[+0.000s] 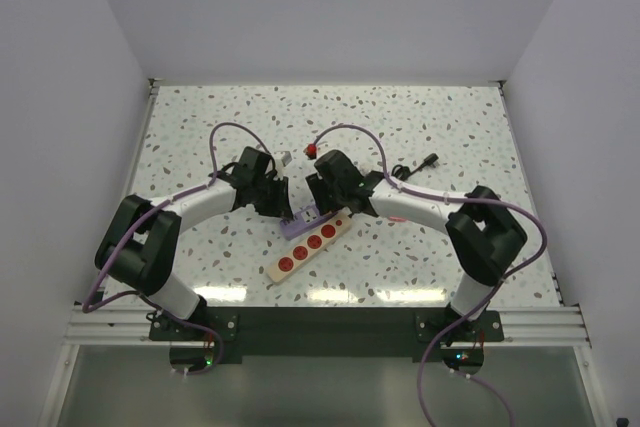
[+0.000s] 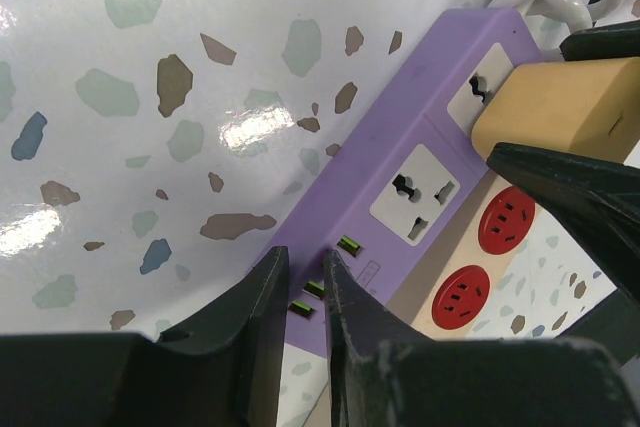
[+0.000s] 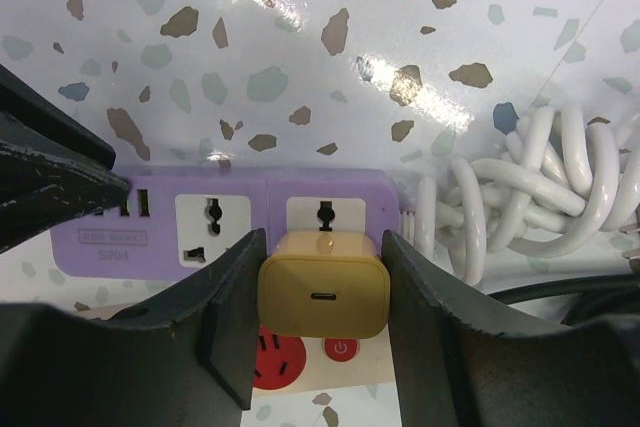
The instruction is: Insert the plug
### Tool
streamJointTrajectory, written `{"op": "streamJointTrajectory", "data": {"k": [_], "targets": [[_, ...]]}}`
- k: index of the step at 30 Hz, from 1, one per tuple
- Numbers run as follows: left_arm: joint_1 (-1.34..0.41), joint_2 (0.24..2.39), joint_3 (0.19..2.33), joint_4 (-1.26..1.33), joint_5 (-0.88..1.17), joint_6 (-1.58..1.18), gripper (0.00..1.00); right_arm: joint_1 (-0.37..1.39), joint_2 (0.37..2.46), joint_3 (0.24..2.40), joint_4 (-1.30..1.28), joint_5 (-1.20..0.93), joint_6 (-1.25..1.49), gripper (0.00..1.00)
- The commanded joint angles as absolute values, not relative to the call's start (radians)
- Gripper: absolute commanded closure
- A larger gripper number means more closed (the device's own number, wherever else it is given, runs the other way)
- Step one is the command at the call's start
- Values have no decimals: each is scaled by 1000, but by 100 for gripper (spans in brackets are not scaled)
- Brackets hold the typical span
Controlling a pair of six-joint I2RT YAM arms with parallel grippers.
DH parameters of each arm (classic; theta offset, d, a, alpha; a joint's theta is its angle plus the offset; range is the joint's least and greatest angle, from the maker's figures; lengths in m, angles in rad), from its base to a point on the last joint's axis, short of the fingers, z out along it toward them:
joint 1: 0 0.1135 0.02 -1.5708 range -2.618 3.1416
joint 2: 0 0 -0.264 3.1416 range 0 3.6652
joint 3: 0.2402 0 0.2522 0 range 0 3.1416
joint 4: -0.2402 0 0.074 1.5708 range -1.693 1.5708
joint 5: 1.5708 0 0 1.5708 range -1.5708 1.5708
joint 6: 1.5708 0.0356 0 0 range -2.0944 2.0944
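Note:
The yellow plug (image 3: 323,295) stands in the right-hand socket of the purple power strip (image 3: 250,192), its USB-C port facing the camera. My right gripper (image 3: 323,239) is shut on the plug, one finger against each side. In the left wrist view the plug (image 2: 565,107) shows between the right arm's dark fingers (image 2: 580,197). My left gripper (image 2: 305,257) is shut, with only a thin slit between the tips, and bears on the strip's (image 2: 380,137) end by the green USB ports. From above, both grippers (image 1: 283,209) (image 1: 322,205) meet over the purple strip (image 1: 303,218), hiding the plug.
A beige strip with red sockets (image 1: 310,244) lies against the purple one on its near side. A coiled white cord (image 3: 530,187) lies at the purple strip's right end. A black cable end (image 1: 430,159) and a small red item (image 1: 311,150) lie farther back.

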State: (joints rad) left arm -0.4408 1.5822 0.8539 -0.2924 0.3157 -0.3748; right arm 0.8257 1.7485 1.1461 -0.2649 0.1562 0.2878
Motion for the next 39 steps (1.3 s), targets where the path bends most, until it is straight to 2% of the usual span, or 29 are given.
{"op": "streamJointTrajectory", "data": {"k": [1,5,6,9,39], "targets": [[-443,1605,824,-365,276,-353,76,851,1707,1105,-298,176,302,73],[-443,1608,828,-367,276,-354,77,861,1710,1081,-276,183,314,82],[-443,1608,827,-367,276,-353,77,864,1712,1077,-275,186,314,89],[-443,1608,831,-370,275,-351,77,880,1723,1071,-268,207,314,100],[-443,1651,853,-379,275,-354,80,962,1648,807,-132,357,374,100]]}}
